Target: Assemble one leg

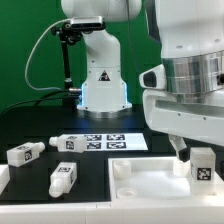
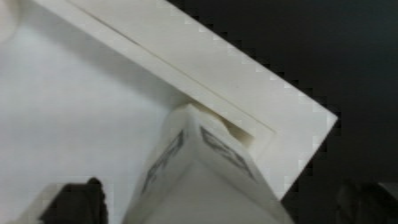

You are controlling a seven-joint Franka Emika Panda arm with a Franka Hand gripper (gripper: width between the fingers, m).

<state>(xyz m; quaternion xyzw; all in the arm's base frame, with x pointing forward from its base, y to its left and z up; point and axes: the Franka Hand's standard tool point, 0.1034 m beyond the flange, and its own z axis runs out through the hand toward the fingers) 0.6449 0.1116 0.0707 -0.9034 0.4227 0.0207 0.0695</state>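
at tabletop (image 1: 135, 170) corner | leg (image 1: 202, 166) upright | gripper (image 1: 193, 158) spread, straddling it

Four legs show in the exterior view. One leg (image 1: 24, 153) lies near the table's edge on the exterior view's left. A second leg (image 1: 71, 142) lies beside the marker board (image 1: 112, 142). A third leg (image 1: 63, 179) lies toward the table's front edge. The fourth leg (image 1: 202, 166) stands upright at a corner of the tabletop (image 1: 150, 180). There is one such tabletop, a large flat white square piece with a rimmed edge, and one marker board, carrying four tags. One robot arm with one gripper (image 1: 186, 154) is present. The wrist view shows one leg (image 2: 205, 165) and one corner of the tabletop (image 2: 107, 100).
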